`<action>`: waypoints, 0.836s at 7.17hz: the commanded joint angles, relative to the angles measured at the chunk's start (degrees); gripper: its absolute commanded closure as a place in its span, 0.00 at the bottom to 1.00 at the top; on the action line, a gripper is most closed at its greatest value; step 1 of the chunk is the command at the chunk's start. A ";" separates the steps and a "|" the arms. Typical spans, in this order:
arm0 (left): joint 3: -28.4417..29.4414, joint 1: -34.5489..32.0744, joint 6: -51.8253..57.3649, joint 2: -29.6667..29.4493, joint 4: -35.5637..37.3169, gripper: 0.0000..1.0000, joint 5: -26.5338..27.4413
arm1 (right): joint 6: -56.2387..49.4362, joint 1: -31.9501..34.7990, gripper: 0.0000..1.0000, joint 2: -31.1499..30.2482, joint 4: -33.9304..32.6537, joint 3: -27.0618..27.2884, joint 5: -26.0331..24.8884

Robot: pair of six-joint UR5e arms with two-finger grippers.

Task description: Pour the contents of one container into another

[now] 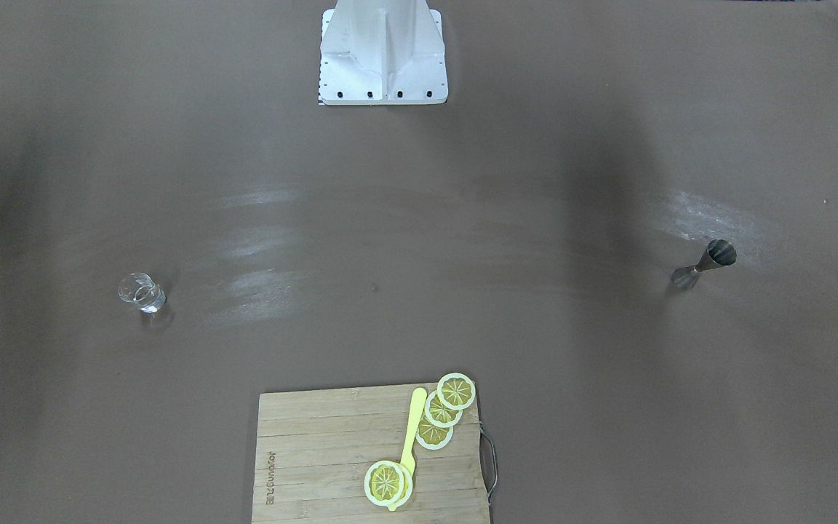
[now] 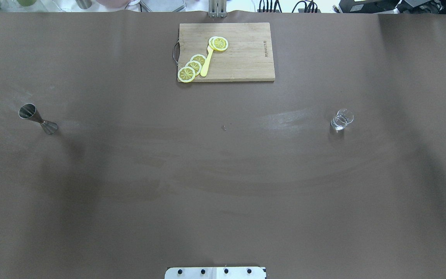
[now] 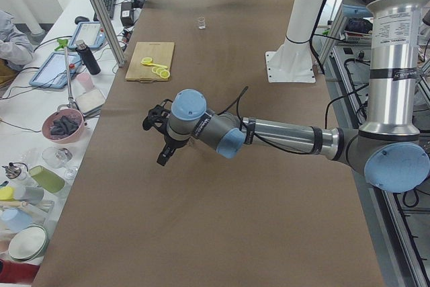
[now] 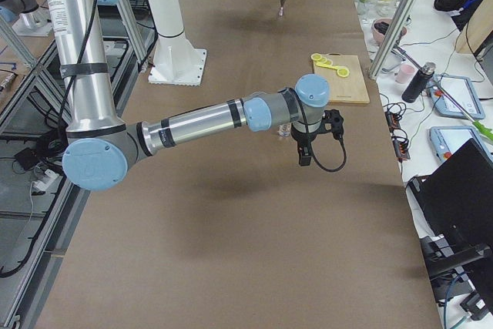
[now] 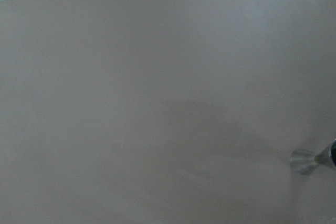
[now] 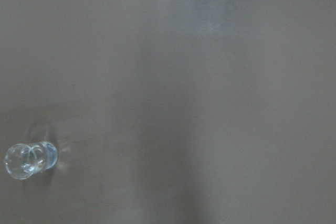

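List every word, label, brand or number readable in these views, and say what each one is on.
"Joyoung", followed by small characters: brand mark along one short edge of the cutting board; it is tiny, so this reading is uncertain.
Label on the left arm: printed lines, too small to read.
Glass and jigger: no markings visible.
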 commanded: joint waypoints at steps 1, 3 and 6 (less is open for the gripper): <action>-2.31 3.79 -8.77 3.18 -14.54 0.01 2.15 | -0.48 -6.47 0.00 2.03 20.70 -3.64 1.24; -2.84 7.13 -20.66 3.27 -21.16 0.01 2.76 | -0.39 -6.84 0.00 1.00 26.75 -5.85 4.29; -7.21 23.85 -21.14 10.25 -37.03 0.01 24.54 | -0.48 -8.24 0.00 -1.38 52.79 -14.18 4.24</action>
